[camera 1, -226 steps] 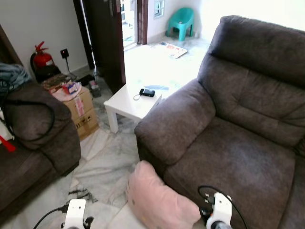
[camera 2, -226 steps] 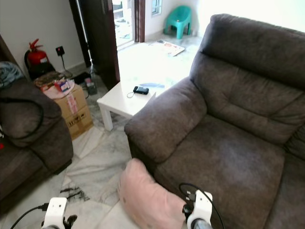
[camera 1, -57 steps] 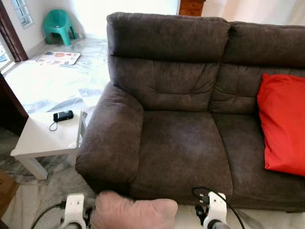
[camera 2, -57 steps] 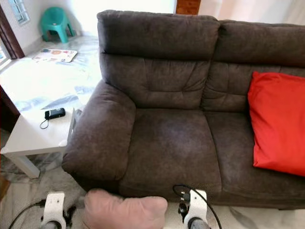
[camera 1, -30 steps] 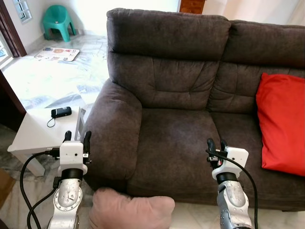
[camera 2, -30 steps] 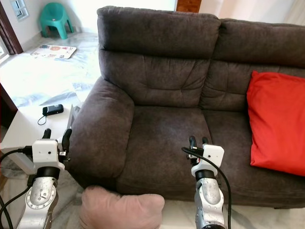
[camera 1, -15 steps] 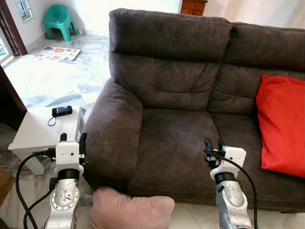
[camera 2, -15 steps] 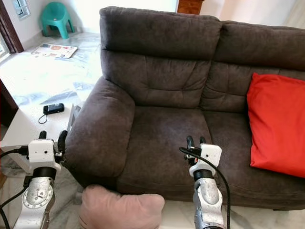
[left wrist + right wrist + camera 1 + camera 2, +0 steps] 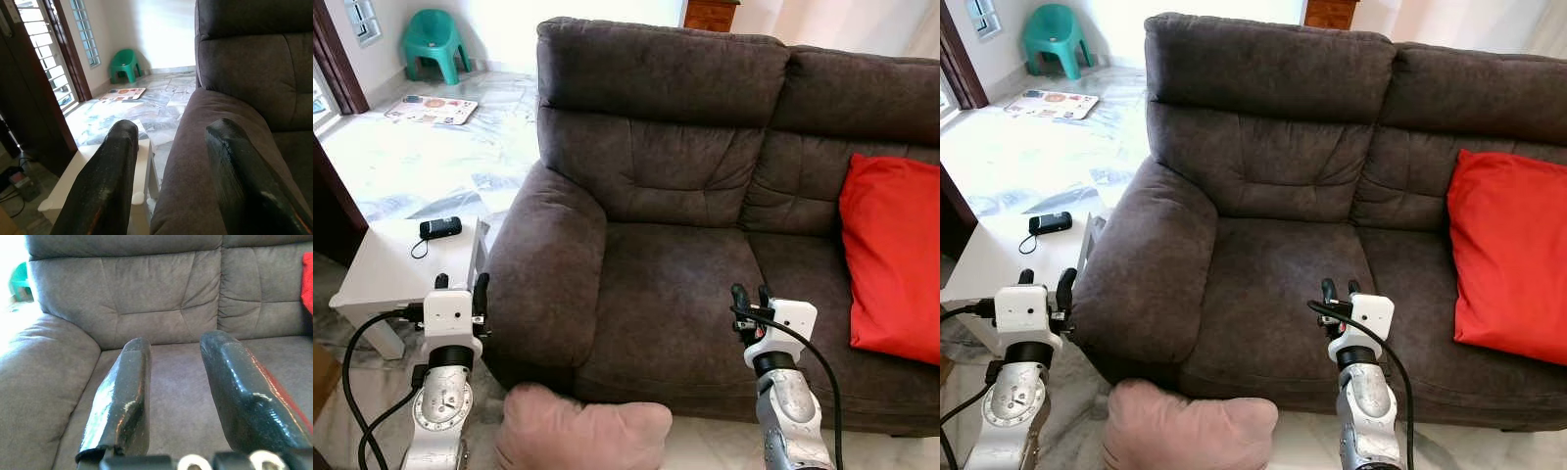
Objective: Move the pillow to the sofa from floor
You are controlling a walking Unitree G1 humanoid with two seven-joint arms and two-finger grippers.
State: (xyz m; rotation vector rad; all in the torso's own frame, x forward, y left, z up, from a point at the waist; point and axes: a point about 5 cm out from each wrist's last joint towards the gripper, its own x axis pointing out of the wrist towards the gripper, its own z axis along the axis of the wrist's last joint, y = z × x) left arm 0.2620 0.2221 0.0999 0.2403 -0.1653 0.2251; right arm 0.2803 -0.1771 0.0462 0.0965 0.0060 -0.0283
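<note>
A pale pink pillow lies on the floor against the front of the dark brown sofa, low between my two arms. My left gripper is raised beside the sofa's left armrest, open and empty; its fingers frame the armrest and the floor beyond. My right gripper is held up over the front of the left seat cushion, also open with nothing in it; its fingers point at the sofa back. Both grippers are above the pillow and apart from it.
A red cushion leans on the right seat. A white side table with a black device stands left of the armrest. Marble floor, a teal plastic chair and a mat lie at the back left.
The camera turned from the armchair side to face the sofa front. Both arms rose from the frame's bottom edge to seat height, then the left one stayed at about that height. The pillow stays on the floor.
</note>
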